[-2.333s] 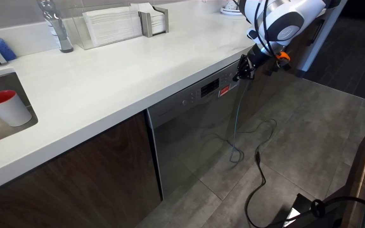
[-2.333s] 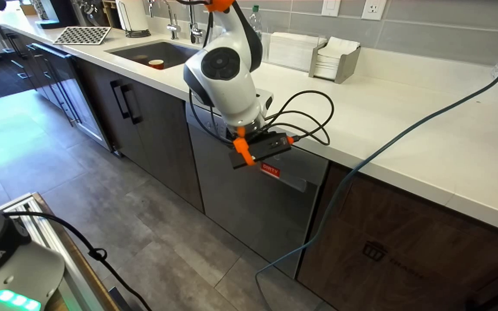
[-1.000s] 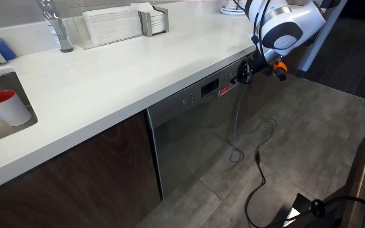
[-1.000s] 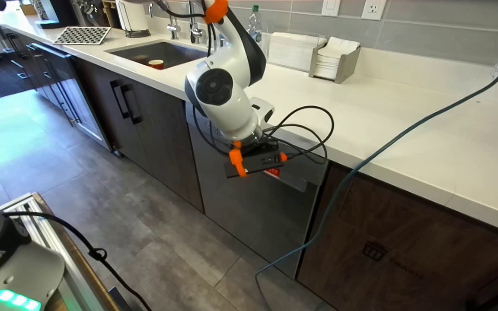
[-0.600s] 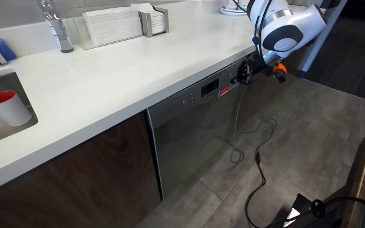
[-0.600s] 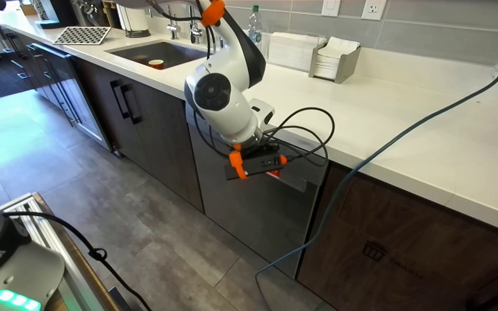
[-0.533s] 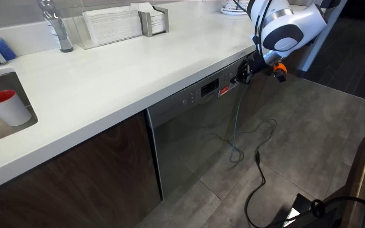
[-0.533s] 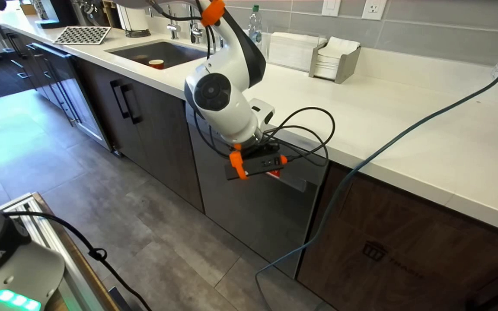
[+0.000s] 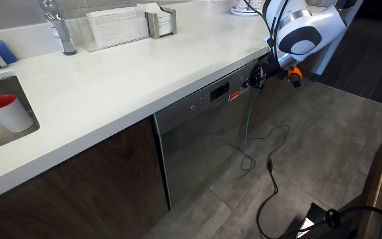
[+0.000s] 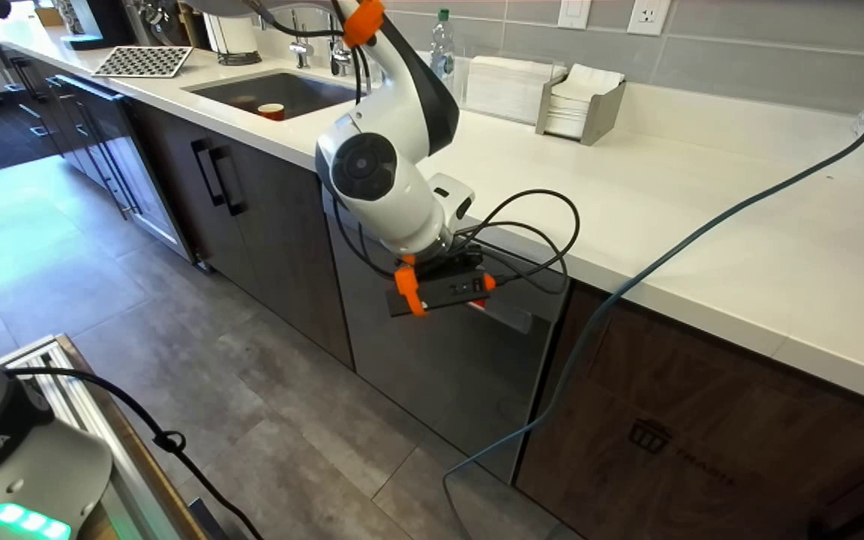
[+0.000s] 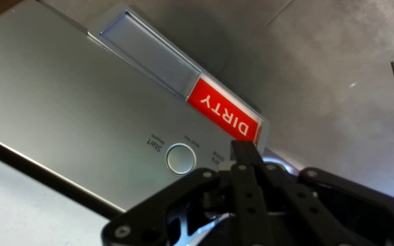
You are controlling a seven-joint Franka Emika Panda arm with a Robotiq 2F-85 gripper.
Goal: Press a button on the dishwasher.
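The white counter (image 9: 138,76) runs along the top; the dishwasher (image 9: 204,139) stands shut beneath it, its control strip (image 9: 206,99) lying left to right just under the counter's edge (sides as one faces the dishwasher). The arm (image 9: 297,39) bends down in front of the strip; the gripper (image 11: 243,146), its two fingers (image 11: 237,152) pressed together with nothing seen between them, points slantwise at the strip; whether the tips touch it cannot be told. The red sign (image 11: 223,110) is just beside the fingertips in the wrist view, one corner partly covered by them; the dark display (image 9: 220,92) lies to the gripper's left. The round button (image 11: 181,159) marked Start lies above the fingertips, toward the counter, and to their right; if this is the button meant, the press seems not yet made, and the coming move probably calls for a shift up and right, then a straight push.
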